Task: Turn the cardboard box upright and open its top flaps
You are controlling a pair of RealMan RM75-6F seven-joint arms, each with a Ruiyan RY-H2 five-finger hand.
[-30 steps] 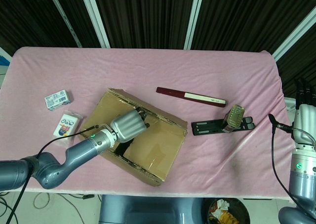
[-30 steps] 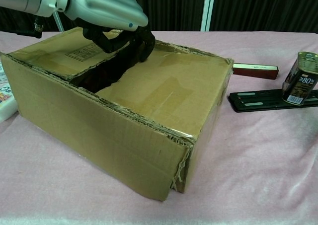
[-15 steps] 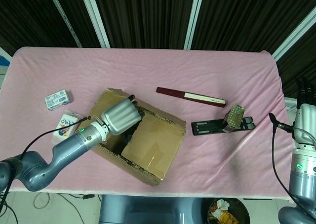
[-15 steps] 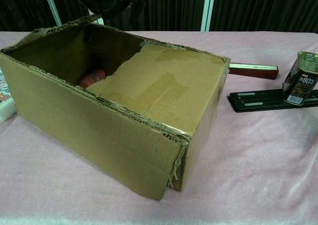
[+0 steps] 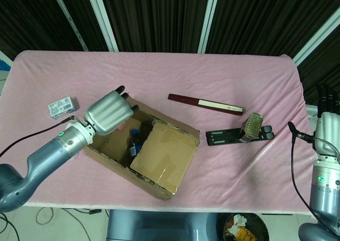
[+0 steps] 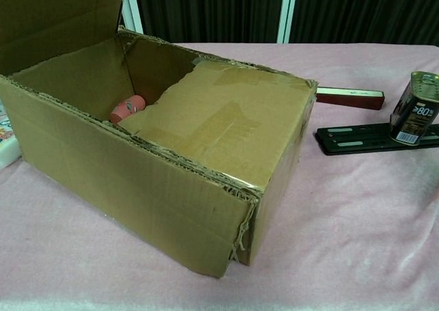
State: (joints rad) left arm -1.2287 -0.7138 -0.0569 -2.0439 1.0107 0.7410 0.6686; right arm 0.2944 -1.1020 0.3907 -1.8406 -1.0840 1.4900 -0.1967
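cardboard box (image 6: 171, 167): light, bendy | left hand (image 5: 109, 112): holds raised flap (image 6: 55, 19) | next: lift right flap (image 6: 226, 125) by its torn edge | right hand (image 5: 325, 110): cannot tell

raised flap (image 6: 55, 16) top cropped

Left hand (image 5: 109, 112): silver ribbed shell, black fingertips. Grey arms, green indicator lights, black cables. Right hand (image 5: 328, 118): pale casing.

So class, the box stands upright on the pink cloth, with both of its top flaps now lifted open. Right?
Not quite: only the left flap of the box is lifted, at the left hand. The right flap lies closed, as the chest view shows.
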